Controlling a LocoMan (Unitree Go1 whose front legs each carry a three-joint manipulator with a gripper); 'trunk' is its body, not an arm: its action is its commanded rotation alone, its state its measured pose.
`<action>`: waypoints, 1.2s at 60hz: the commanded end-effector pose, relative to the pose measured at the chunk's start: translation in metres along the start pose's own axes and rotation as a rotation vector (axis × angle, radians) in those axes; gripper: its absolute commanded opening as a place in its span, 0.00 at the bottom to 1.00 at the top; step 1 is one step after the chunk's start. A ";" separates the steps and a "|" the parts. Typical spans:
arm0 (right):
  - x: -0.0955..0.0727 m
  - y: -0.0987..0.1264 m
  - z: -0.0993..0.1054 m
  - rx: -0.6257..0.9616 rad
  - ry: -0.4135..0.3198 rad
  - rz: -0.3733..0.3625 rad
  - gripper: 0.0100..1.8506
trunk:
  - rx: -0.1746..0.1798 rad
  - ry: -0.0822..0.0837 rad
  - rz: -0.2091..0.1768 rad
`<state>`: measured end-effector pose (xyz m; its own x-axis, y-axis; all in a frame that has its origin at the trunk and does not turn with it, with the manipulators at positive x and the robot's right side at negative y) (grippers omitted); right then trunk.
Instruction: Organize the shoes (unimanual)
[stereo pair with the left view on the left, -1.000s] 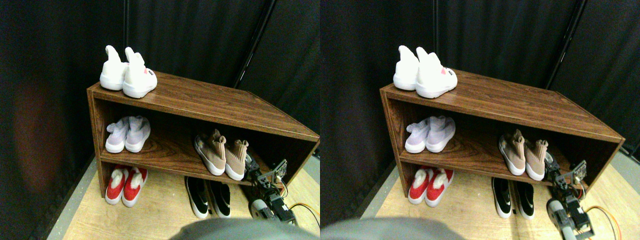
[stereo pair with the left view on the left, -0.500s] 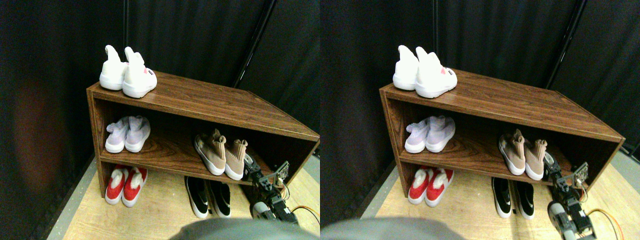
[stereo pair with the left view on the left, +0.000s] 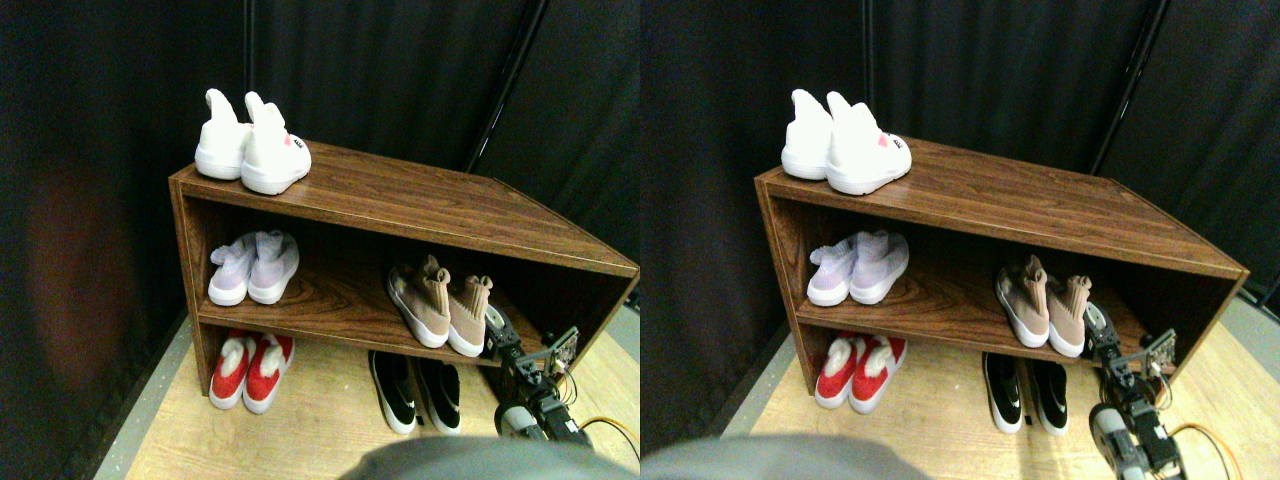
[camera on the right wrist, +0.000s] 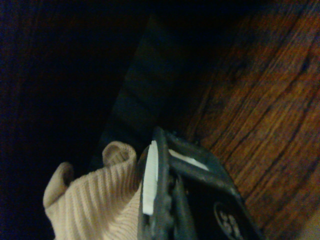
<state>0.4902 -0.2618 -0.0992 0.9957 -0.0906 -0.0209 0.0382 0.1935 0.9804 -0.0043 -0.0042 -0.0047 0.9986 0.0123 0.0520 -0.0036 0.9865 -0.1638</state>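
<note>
On the wooden rack's middle shelf (stereo pair with the left view on the left: 340, 300), a tan knit pair of shoes (stereo pair with the left view on the left: 438, 306) with white soles stands right of centre. My right gripper (stereo pair with the left view on the left: 497, 326) reaches up from the floor and sits right against the outer side of the right tan shoe. The wrist view shows that tan knit shoe (camera on the right wrist: 95, 205) and my gripper's white finger pad along the dark jaw frame, over the brown shelf board (camera on the right wrist: 260, 115). A black pair of shoes (stereo pair with the left view on the left: 415, 390) with white soles rests on the floor under the shelf.
A white high-ankle pair (stereo pair with the left view on the left: 250, 148) stands on the rack's top at the left. A pale lavender pair (stereo pair with the left view on the left: 253, 268) is on the middle shelf's left, a red pair (stereo pair with the left view on the left: 250, 368) on the floor below it. Dark curtains (stereo pair with the left view on the left: 400, 60) hang behind. An orange cable (stereo pair with the left view on the left: 605, 425) lies at the right.
The whole picture has shifted slightly, so the camera moved. The gripper stays against the right tan shoe, and the shoes keep their places.
</note>
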 end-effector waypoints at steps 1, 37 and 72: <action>0.002 0.004 0.000 -0.006 0.010 0.012 0.03 | -0.014 0.021 0.006; 0.004 0.013 0.014 -0.090 0.024 0.039 0.03 | 0.000 0.029 -0.025; -0.044 0.056 0.058 -0.226 0.030 0.126 0.03 | 0.029 0.033 -0.075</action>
<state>0.4478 -0.3092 -0.0452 0.9982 -0.0535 0.0276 -0.0045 0.3910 0.9204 -0.0024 -0.0047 -0.0061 0.9977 -0.0589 0.0333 0.0622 0.9919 -0.1104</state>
